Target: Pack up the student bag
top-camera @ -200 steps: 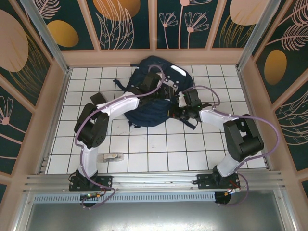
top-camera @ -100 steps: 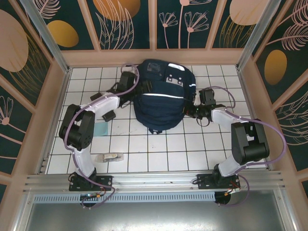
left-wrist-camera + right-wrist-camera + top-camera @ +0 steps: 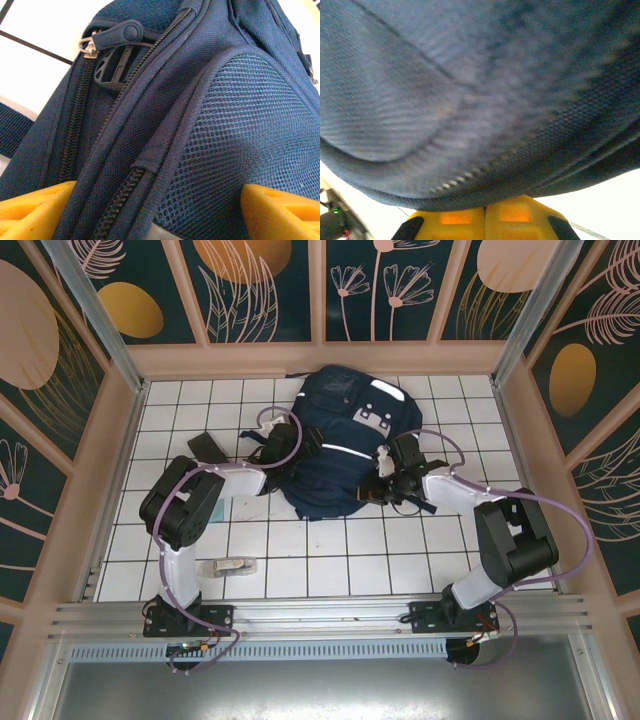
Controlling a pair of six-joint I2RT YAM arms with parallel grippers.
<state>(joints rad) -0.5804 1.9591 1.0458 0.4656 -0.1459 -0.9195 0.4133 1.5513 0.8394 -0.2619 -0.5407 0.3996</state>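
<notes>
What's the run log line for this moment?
left claw: open, straddling backpack side | right claw: shut, at backpack edge | backpack: lying on tiled table

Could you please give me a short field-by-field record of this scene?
bag: student bag lying on the tiled table
left gripper: left gripper open, straddling the bag's side beside its mesh pocket
right gripper: right gripper shut, against bag fabric; cannot tell if fabric is pinched
loose item: small packet near the left arm's base, apart from the bag
</notes>
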